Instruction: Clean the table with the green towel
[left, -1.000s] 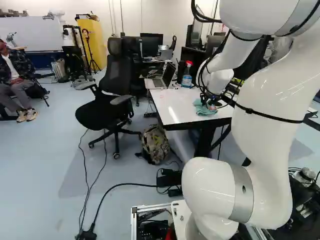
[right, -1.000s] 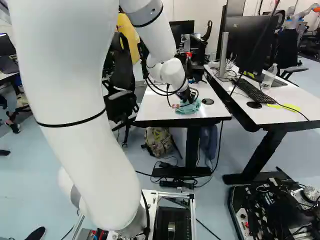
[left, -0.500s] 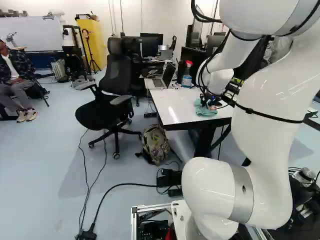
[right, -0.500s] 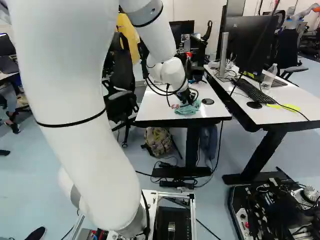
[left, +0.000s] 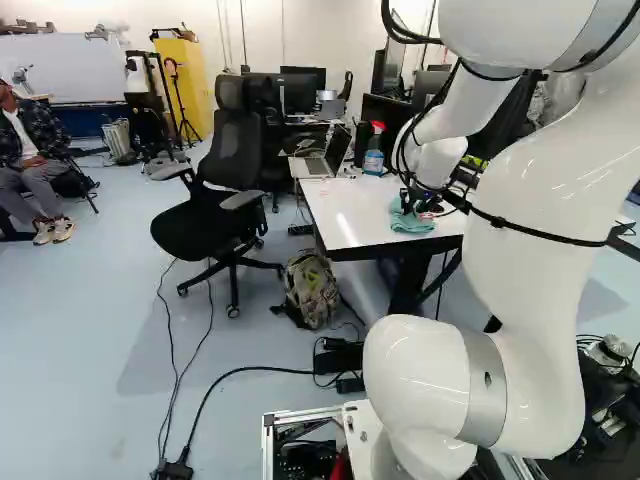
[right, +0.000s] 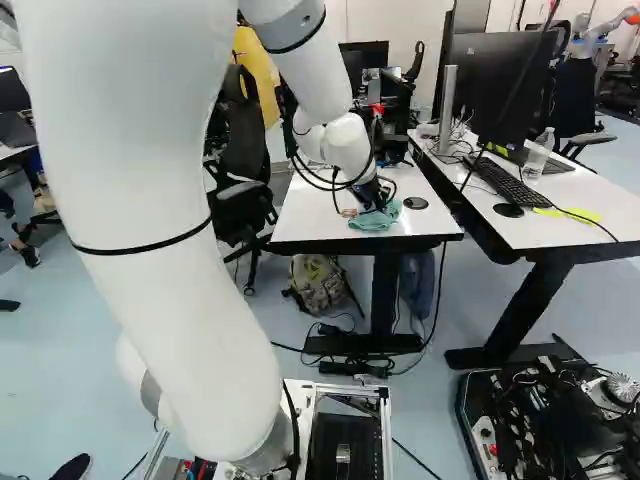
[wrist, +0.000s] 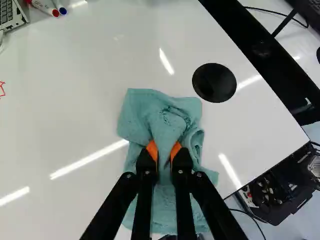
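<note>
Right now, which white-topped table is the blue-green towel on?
The middle table in the right base view, with the flat round black disc; the jaws stand closed on the towel there. The right-hand table carries a black keyboard.

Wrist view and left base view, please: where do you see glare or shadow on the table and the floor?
In the wrist view, bright streaks of glare lie on the white tabletop on both sides of the green towel; in the left base view, one bright streak shows on the tabletop, and a soft shadow darkens the floor near the office chair.
</note>
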